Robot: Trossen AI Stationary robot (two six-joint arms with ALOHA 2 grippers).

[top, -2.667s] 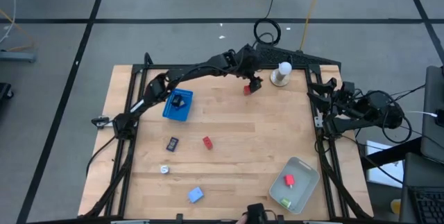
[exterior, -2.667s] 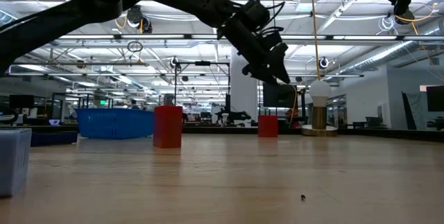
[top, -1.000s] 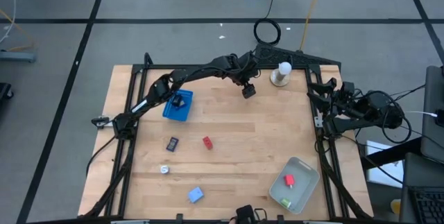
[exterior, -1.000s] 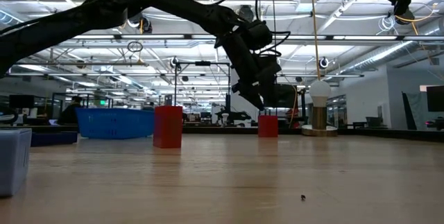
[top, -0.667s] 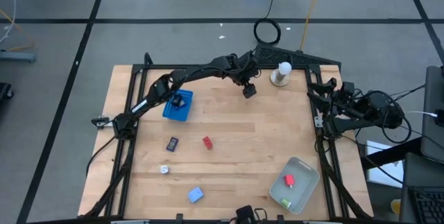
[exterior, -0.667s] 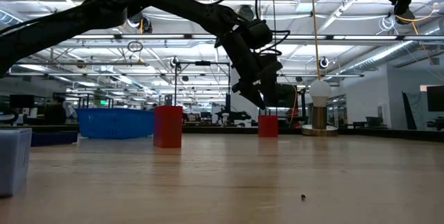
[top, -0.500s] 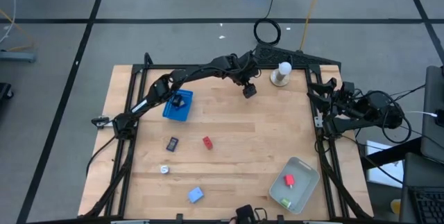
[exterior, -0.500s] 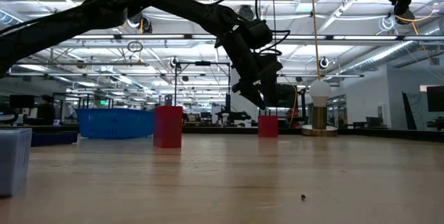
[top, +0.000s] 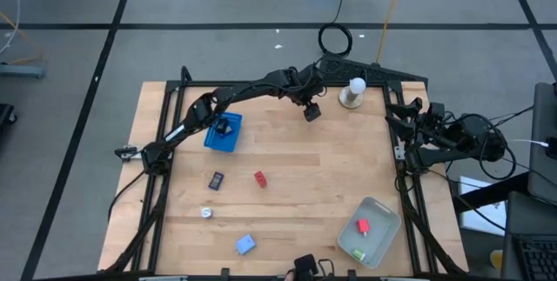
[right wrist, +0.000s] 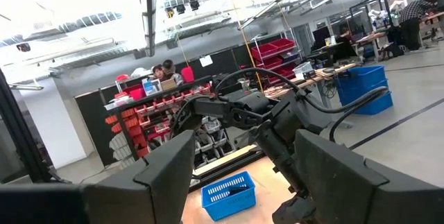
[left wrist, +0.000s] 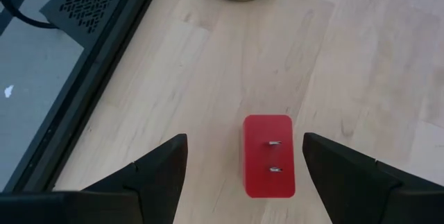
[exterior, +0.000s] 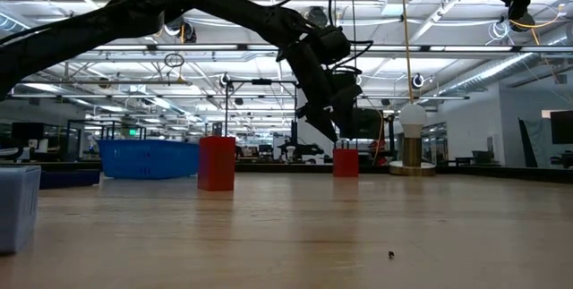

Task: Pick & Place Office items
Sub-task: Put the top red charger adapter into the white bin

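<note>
One left claw (left wrist: 244, 165) open, astride red block (left wrist: 269, 156)

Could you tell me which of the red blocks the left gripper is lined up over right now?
The red block at the table's far edge near the white stand; it sits between the open left gripper's fingers. The others are mid-table and in the tray.
</note>
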